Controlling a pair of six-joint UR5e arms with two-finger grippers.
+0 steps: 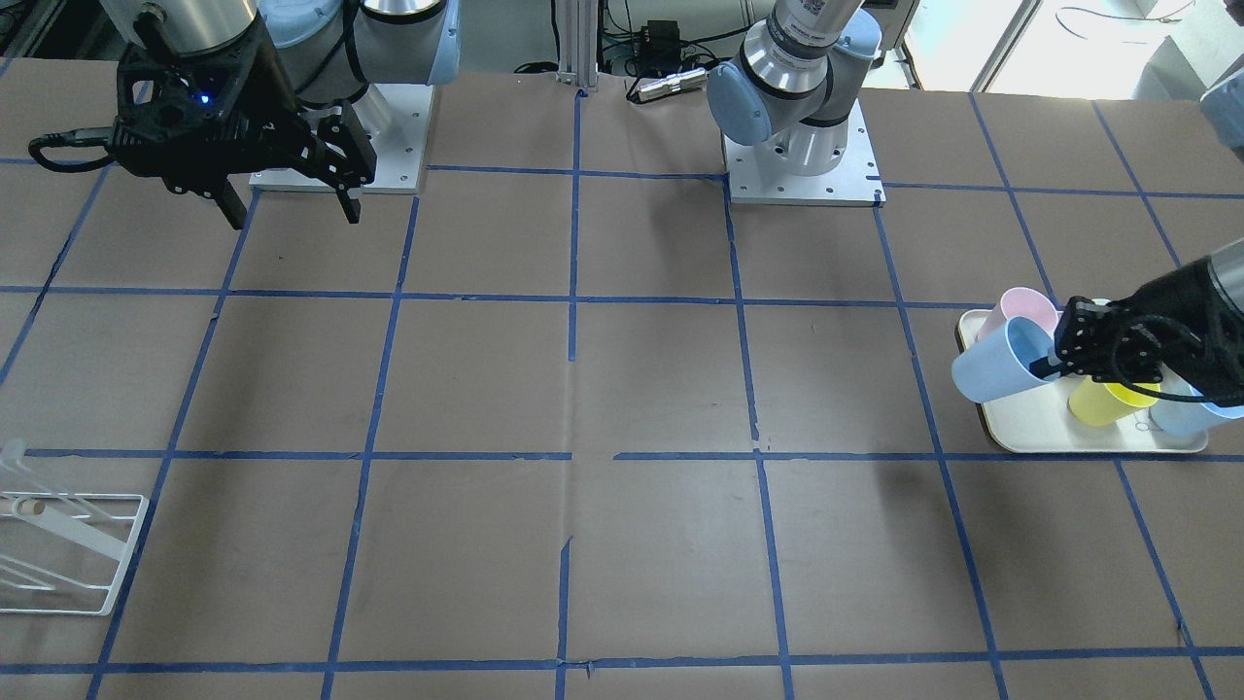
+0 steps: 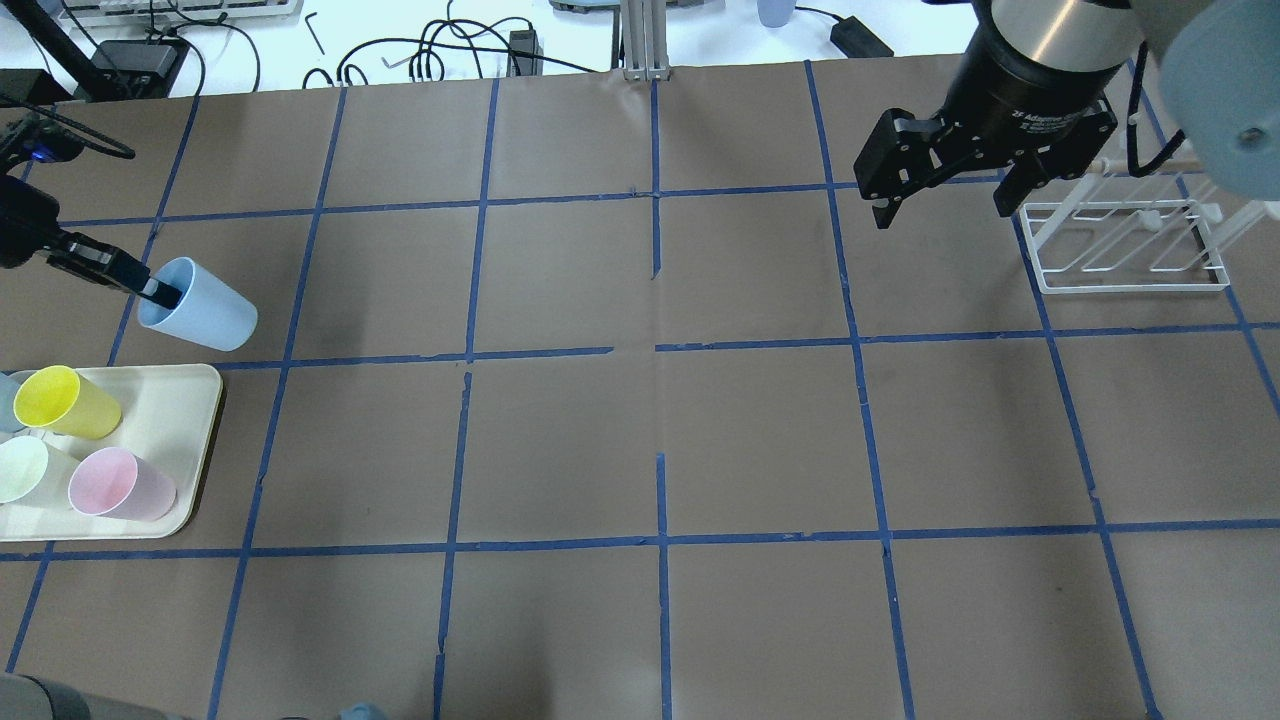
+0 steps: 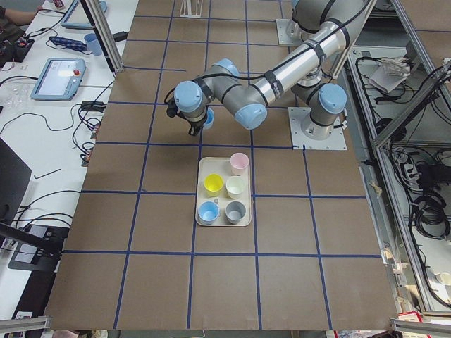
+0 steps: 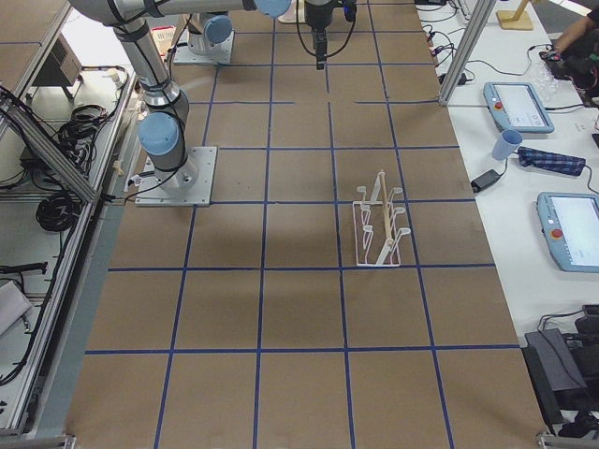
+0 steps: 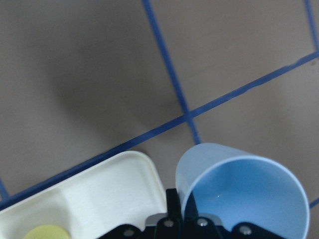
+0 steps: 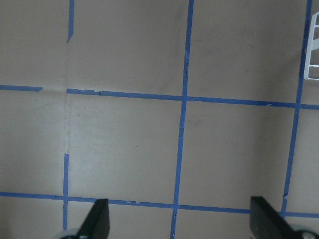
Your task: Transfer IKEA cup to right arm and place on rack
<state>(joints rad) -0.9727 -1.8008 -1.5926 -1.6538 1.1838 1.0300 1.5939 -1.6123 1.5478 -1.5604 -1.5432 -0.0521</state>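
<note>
My left gripper (image 2: 152,290) is shut on the rim of a pale blue IKEA cup (image 2: 200,306), one finger inside it and one outside. It holds the cup tilted in the air beside the tray. The cup also shows in the front view (image 1: 1001,362) and the left wrist view (image 5: 244,194). A second pale blue cup (image 1: 1181,413) stands on the tray. My right gripper (image 2: 940,210) is open and empty, hanging above the table close to the white wire rack (image 2: 1130,240). The rack also shows in the front view (image 1: 58,554).
The cream tray (image 2: 170,400) at the robot's left end holds a yellow cup (image 2: 65,402), a pink cup (image 2: 120,485) and a pale whitish cup (image 2: 25,470). Brown paper with a blue tape grid covers the table between tray and rack.
</note>
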